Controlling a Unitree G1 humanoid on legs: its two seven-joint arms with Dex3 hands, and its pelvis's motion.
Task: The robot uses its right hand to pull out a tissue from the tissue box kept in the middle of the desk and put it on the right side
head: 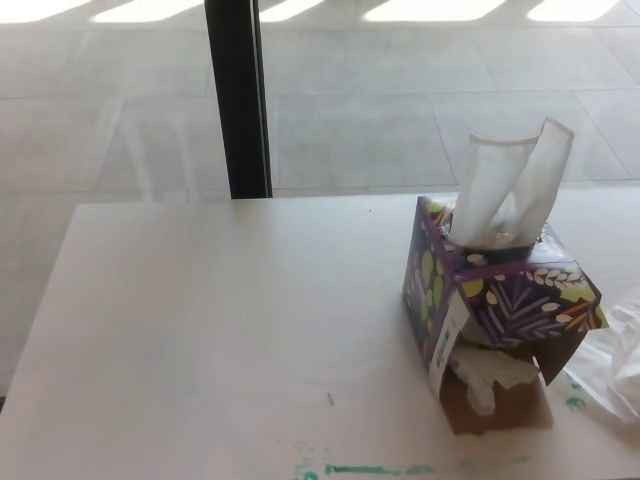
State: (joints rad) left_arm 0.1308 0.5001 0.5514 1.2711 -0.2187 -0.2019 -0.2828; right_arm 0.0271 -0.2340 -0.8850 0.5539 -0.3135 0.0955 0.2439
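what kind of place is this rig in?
Probably an office or lab-style indoor room: a plain white desk with green marker stains, a tissue box on it, and a grey tiled floor with a black post behind.

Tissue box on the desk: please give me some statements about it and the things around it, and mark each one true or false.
1. A tissue stands up out of the top of the tissue box. True.
2. A robot hand is pinching that tissue. False: no hand is in view.
3. The box's near side is torn open, with tissue showing in the gap. True.
4. The box lies on its side at the desk's left edge. False: it stands upright, toward the right of the desk.
5. Green marks run along the desk's near edge. True.
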